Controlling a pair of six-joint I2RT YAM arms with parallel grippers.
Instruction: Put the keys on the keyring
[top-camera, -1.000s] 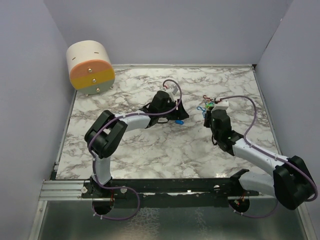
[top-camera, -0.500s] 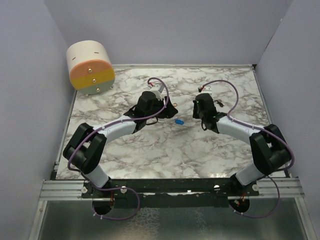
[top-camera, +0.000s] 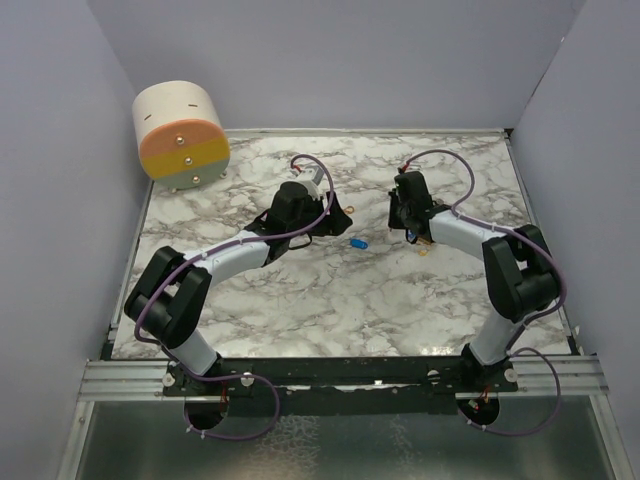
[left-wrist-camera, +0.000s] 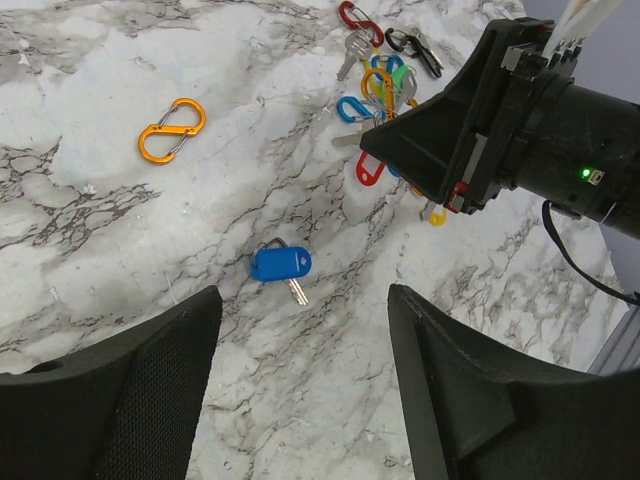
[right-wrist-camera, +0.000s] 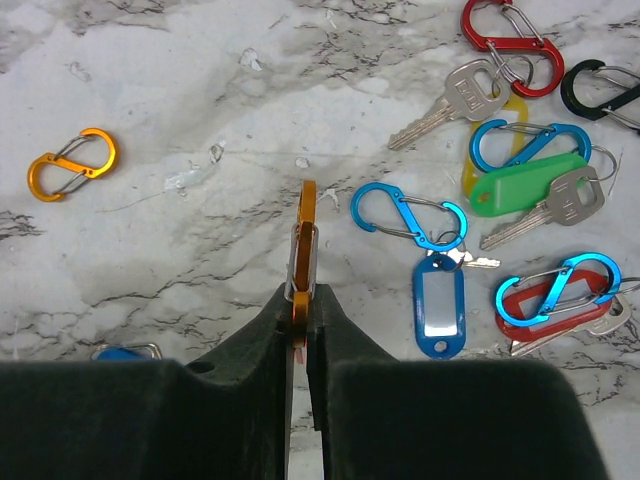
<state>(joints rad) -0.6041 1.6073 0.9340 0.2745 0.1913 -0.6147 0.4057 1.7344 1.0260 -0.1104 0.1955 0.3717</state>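
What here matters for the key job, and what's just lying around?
Job:
- lone blue-tagged key
- green-tagged key in the pile
- orange clip, pinched in the right tool

Lying about:
- loose orange clip, apparently a spare
- striped cylinder at the far-left corner

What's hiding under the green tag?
A yellow plastic tag pokes out from under the left end of the green plastic key tag, beside a blue figure-eight metal clip. The rest of the yellow tag, and anything else beneath, is covered.
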